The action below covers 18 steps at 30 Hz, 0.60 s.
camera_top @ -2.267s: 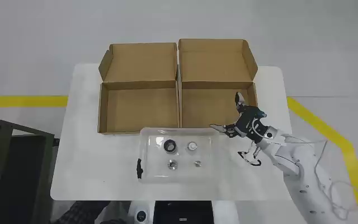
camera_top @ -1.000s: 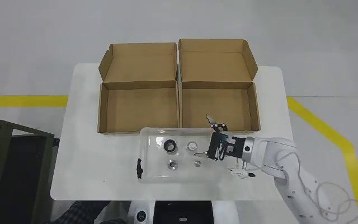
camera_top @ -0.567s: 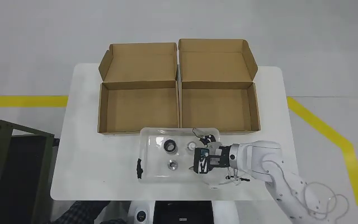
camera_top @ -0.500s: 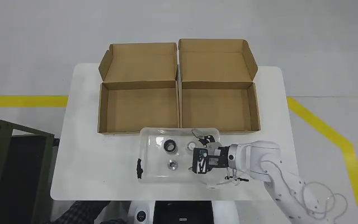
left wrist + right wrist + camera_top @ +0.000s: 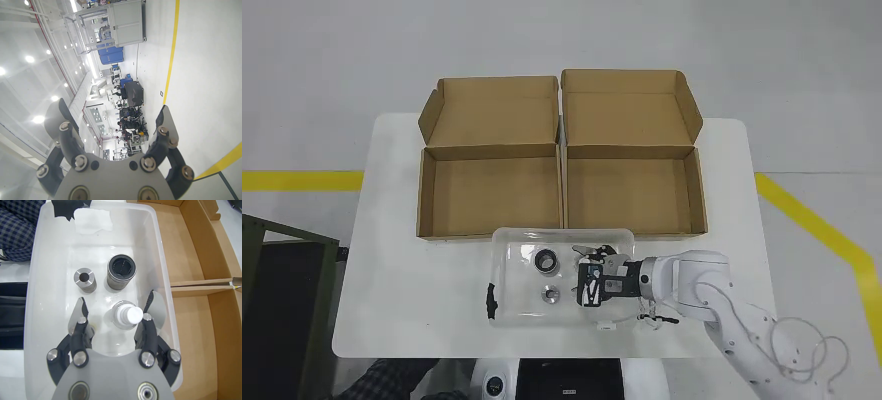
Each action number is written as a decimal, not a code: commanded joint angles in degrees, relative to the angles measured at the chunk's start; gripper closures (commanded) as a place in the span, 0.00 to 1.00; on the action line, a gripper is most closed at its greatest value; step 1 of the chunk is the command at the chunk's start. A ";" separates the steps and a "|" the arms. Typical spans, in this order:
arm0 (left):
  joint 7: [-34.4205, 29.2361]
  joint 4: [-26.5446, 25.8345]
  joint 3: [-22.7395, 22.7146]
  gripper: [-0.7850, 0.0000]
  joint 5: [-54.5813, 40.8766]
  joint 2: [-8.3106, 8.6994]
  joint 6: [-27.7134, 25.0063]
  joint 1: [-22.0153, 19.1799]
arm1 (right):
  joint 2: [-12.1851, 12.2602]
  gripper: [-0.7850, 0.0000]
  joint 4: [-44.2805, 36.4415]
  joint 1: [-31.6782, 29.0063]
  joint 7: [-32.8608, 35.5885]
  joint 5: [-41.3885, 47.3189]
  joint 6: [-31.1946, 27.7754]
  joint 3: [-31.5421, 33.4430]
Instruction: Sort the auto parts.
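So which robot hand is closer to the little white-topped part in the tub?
The right gripper: its open fingers sit either side of the white-topped part. The left gripper points away from the tub.

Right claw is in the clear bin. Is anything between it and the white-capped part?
Nothing visible. The right claw is open astride the white-capped part. The black-lined bearing and the slotted cylinder stand apart, past its fingertips.

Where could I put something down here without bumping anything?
The left box and right box are bare inside; so is the table left of the clear bin. Crowded: the bin, where the right pincer straddles a white part beside two metal cylinders.
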 commanded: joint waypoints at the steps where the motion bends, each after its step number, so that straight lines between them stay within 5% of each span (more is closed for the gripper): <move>1: 0.00 0.00 0.00 0.00 0.00 0.00 0.00 0.00 | -0.02 0.31 0.25 0.25 0.77 0.23 0.13 -0.20; 6: 0.00 0.00 0.00 0.00 0.00 0.00 0.00 0.00 | -0.11 0.37 0.86 0.96 2.32 1.03 0.38 -0.91; 11: 0.00 0.00 0.00 0.00 0.00 0.00 0.00 0.00 | -0.23 0.55 1.78 1.76 3.61 1.76 0.79 -1.62; 14: 0.00 0.00 0.00 0.00 0.00 0.00 0.00 0.00 | -0.28 0.80 2.07 2.21 4.08 2.21 0.97 -1.92; 18: 0.00 0.00 0.00 0.00 0.00 0.00 0.00 0.00 | -0.29 1.00 1.83 2.65 4.53 2.74 1.21 -1.97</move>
